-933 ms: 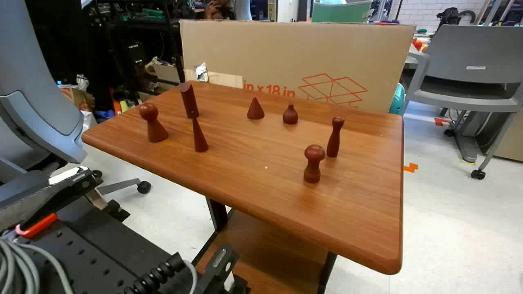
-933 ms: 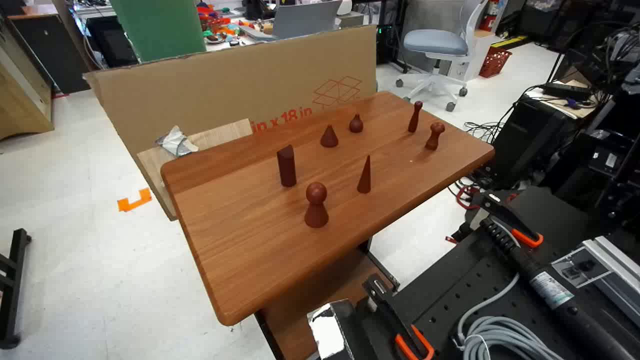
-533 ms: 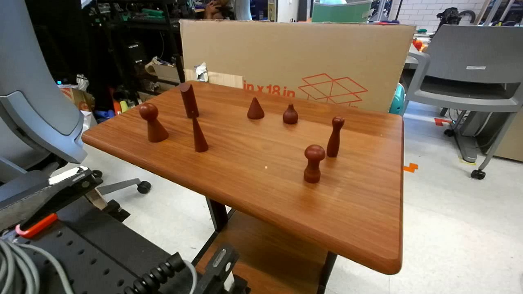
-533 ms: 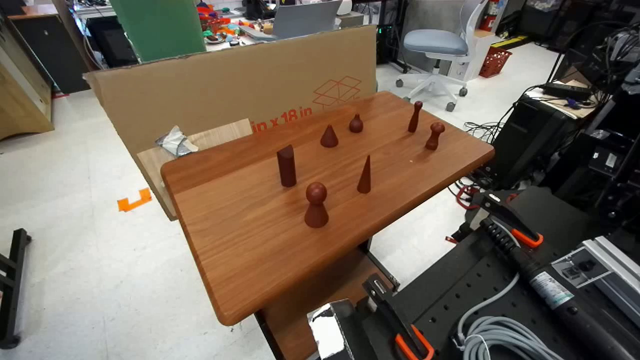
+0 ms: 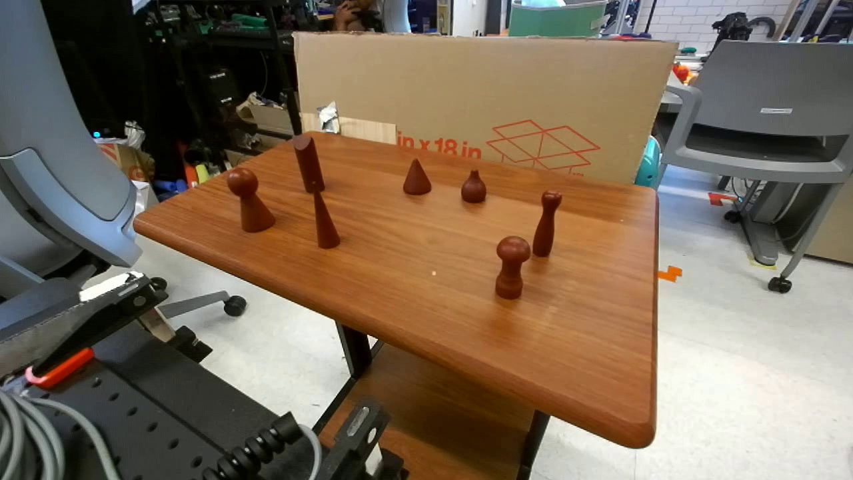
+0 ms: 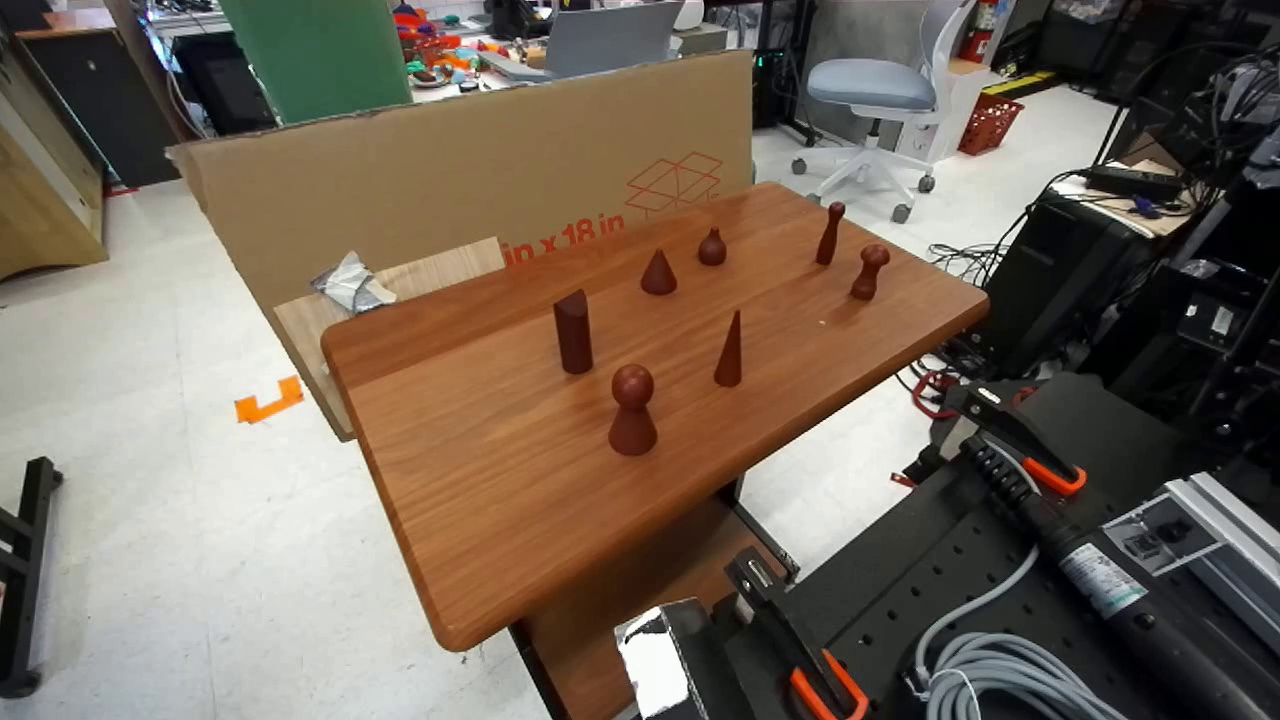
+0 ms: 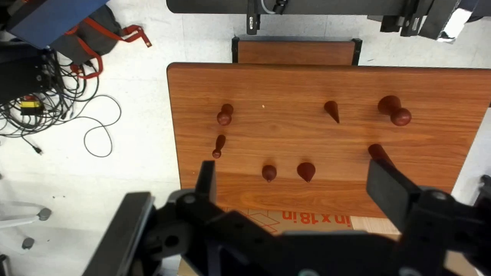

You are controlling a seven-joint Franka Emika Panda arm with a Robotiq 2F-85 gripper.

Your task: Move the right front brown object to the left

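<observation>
Brown mushroom-headed piece (image 5: 511, 268) stands on the table (image 5: 573, 360), fingers (image 7: 390, 194) wide apart.

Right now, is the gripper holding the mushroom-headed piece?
No, in an exterior view the mushroom-headed piece stands free on the table.

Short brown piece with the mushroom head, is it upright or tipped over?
Upright: in both exterior views the mushroom-headed piece stands with its head uppermost.
</observation>
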